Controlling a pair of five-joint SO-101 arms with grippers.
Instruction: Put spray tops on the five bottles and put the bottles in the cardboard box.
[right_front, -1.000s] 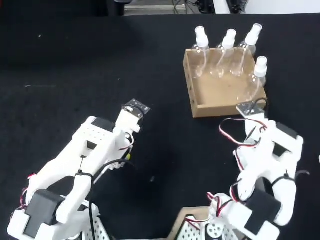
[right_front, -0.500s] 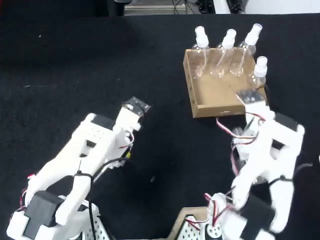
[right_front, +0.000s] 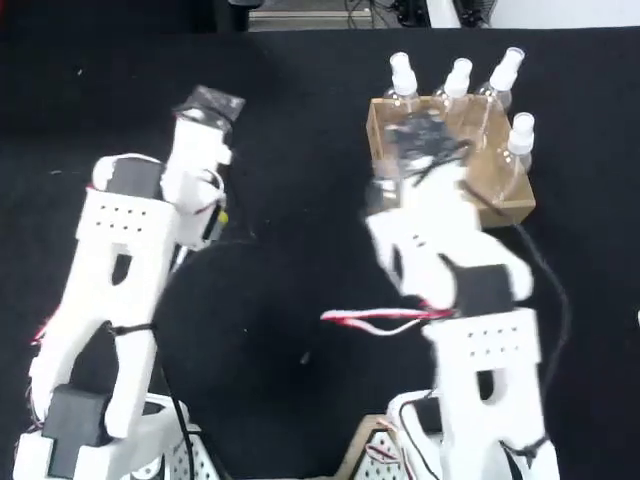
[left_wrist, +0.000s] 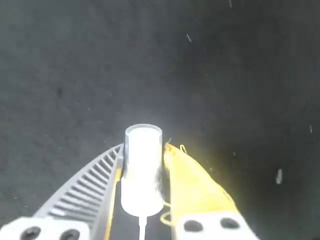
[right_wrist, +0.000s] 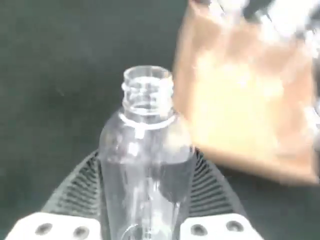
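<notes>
Left wrist view: the left gripper (left_wrist: 143, 155) is clamped on the white spray top (left_wrist: 143, 172), a smooth plastic cylinder with a thin tube, above the matte black table (left_wrist: 240, 60). The right gripper (right_wrist: 148, 172) is closed around the clear bottle (right_wrist: 146, 145), which is glossy and round-shouldered with an open threaded neck. In the high view the cardboard box (right_front: 379, 160), upper right of the frame, holds four capped bottles (right_front: 519, 140). The likely risks are that slick plastic twists between the ribbed fingers, or that the tube misses the narrow neck.
</notes>
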